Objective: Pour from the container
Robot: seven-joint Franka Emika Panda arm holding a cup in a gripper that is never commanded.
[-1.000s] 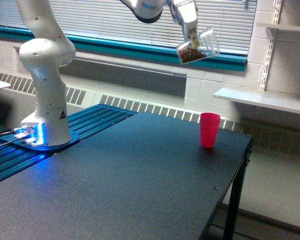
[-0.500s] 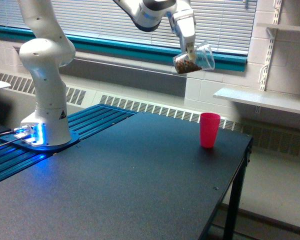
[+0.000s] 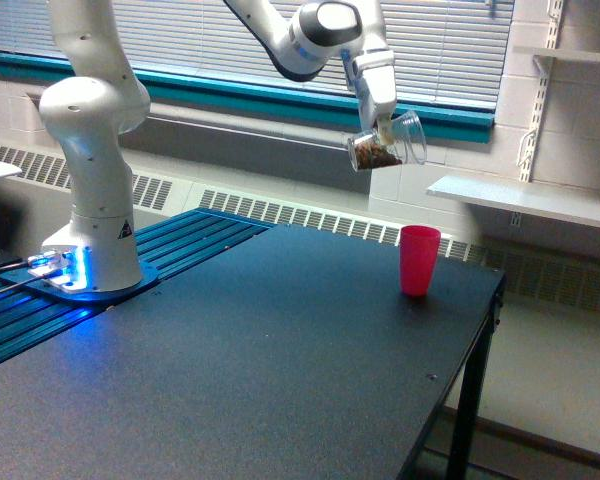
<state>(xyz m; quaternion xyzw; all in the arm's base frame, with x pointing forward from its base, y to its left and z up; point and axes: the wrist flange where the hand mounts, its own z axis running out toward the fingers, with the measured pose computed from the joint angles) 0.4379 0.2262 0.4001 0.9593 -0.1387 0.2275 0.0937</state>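
The clear plastic container (image 3: 388,143) hangs in the air at the upper middle of the exterior view, tilted on its side with dark brown contents in its lower part. My gripper (image 3: 382,128) is shut on it from the side. The pink cup (image 3: 419,260) stands upright on the black table (image 3: 250,370) near its far right corner, below the container and slightly toward the exterior view's right. Container and cup are well apart in height.
The arm's white base (image 3: 90,190) stands at the exterior view's left on a blue ribbed platform (image 3: 130,290). The table's right edge (image 3: 460,380) drops off close to the pink cup. A white shelf (image 3: 525,200) and window blinds are behind.
The gripper has carried the container downward and slightly left, closer to the pink cup. The container stays tilted. The pink cup has not moved.
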